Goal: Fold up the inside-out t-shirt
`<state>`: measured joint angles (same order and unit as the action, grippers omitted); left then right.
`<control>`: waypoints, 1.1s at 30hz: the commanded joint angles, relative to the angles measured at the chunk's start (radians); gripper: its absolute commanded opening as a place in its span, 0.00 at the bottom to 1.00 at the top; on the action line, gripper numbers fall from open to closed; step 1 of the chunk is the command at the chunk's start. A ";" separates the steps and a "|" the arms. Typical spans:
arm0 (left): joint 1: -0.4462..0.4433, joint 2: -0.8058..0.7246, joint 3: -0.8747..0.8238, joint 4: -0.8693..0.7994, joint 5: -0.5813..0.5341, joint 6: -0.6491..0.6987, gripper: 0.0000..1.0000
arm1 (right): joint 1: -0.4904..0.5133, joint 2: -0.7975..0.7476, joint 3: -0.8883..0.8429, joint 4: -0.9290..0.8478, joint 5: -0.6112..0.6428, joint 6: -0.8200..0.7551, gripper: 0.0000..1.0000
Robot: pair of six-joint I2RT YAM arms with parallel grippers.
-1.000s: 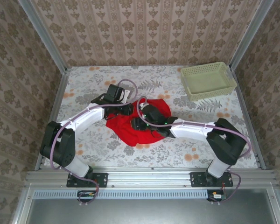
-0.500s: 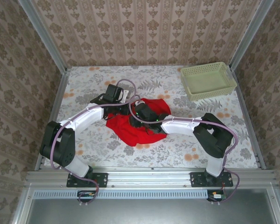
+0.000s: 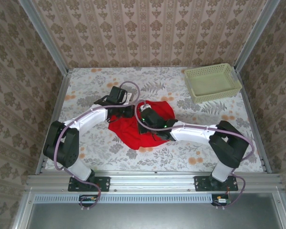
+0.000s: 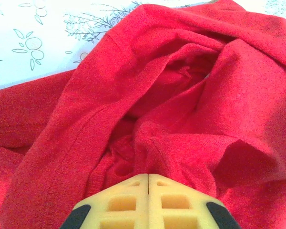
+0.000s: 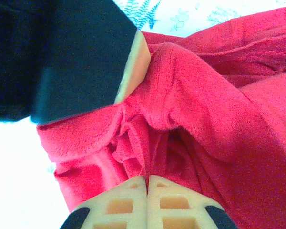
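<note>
Clamped down from half-open on the right gripper (image 5: 147,177), pinching a raised fold of the inside-out t-shirt (image 3: 133,134). Nipped tight too on the left gripper (image 4: 148,176), just beside. Bunched red mid-table (image 3: 86,86), gathered at both tips, probably for spreading flat.

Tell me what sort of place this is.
Probably a robot test cell dressed up like a home: wallpaper panels held in an aluminium frame, a floral-covered table, and a red t-shirt with a laundry-style basket.
</note>
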<state>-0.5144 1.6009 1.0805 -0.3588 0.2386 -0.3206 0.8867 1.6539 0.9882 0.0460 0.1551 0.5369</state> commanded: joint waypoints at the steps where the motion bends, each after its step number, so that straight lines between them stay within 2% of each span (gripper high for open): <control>1: 0.013 0.010 0.038 -0.020 -0.031 -0.021 0.00 | 0.004 -0.105 -0.072 0.013 0.013 -0.012 0.00; 4: 0.016 0.012 0.046 -0.027 -0.039 -0.021 0.00 | 0.005 -0.178 -0.138 0.022 0.015 -0.024 0.00; 7: 0.017 0.005 0.049 -0.037 -0.060 -0.024 0.00 | 0.004 -0.255 -0.181 -0.024 0.083 -0.024 0.00; 12: 0.025 -0.060 0.019 -0.022 -0.071 -0.056 0.00 | -0.014 -0.466 -0.231 -0.104 0.170 -0.029 0.00; 17: 0.029 -0.173 -0.017 -0.013 -0.083 -0.101 0.00 | -0.075 -0.672 -0.291 -0.186 0.236 -0.011 0.00; 20: 0.024 -0.202 -0.033 -0.002 -0.042 -0.124 0.00 | -0.132 -0.765 -0.352 -0.230 0.250 0.043 0.00; 24: -0.019 -0.172 -0.033 -0.003 -0.005 -0.134 0.00 | -0.193 -0.799 -0.448 -0.224 0.184 0.115 0.00; 28: -0.042 -0.105 -0.024 -0.021 -0.022 -0.127 0.00 | -0.198 -0.734 -0.498 -0.232 0.153 0.181 0.00; 29: -0.044 -0.089 -0.021 -0.028 -0.019 -0.125 0.00 | -0.198 -0.715 -0.499 -0.237 0.144 0.187 0.05; 32: -0.051 -0.057 -0.014 -0.039 -0.026 -0.118 0.00 | -0.199 -0.684 -0.470 -0.285 0.140 0.160 0.37; 33: -0.054 -0.055 -0.014 -0.040 -0.030 -0.115 0.00 | -0.201 -0.684 -0.453 -0.299 0.141 0.136 0.43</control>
<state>-0.5617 1.5349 1.0660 -0.3721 0.2104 -0.4278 0.6914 0.9668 0.4946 -0.1963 0.3088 0.6827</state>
